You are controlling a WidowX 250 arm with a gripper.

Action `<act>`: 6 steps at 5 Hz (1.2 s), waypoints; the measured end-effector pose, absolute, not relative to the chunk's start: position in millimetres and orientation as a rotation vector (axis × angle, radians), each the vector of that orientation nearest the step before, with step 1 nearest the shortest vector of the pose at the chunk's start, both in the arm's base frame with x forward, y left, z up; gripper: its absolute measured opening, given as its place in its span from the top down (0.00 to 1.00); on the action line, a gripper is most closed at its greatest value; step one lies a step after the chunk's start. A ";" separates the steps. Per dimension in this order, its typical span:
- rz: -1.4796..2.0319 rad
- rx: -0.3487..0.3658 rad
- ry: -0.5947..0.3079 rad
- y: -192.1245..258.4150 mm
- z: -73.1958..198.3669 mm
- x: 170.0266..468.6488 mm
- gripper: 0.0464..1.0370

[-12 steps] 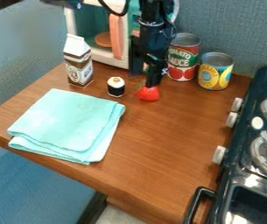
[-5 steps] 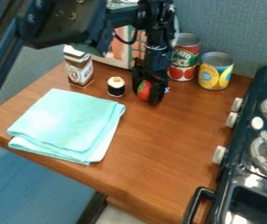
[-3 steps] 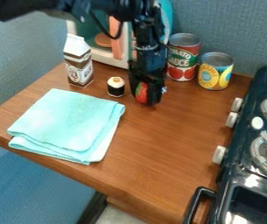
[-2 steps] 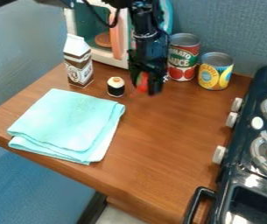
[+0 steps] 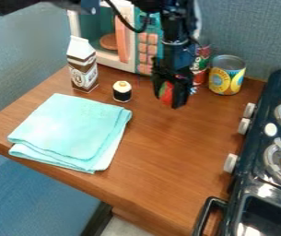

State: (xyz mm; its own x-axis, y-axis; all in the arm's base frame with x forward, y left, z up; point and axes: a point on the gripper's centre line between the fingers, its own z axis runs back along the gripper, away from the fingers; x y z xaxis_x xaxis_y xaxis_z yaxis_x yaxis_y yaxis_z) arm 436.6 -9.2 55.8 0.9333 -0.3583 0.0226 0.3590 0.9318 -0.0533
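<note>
my gripper (image 5: 169, 97) closed around the red-and-green strawberry toy (image 5: 166, 93), the toy snug between my fingers, sushi roll toy (image 5: 122, 91) off to one side

The tabletop (image 5: 161, 152) looks like smooth brown wood with a soft sheen. The folded cloth (image 5: 72, 129) is matt fabric, lightly textured. The carton (image 5: 82, 64) looks like smooth paper. Both cans, red (image 5: 200, 64) and yellow (image 5: 227, 76), have metal rims and printed labels. The stove (image 5: 259, 184) is glossy and dark, with smooth, plastic-looking pale knobs (image 5: 231, 163). The wall (image 5: 253, 32) looks rough, like woven fabric.
</note>
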 end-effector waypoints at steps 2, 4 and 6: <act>-0.345 -0.047 0.024 -15.0 55.7 382.8 0.22; -0.315 -0.022 0.056 -9.9 48.1 358.4 0.22; -0.337 -0.026 0.068 -8.8 31.1 351.0 0.22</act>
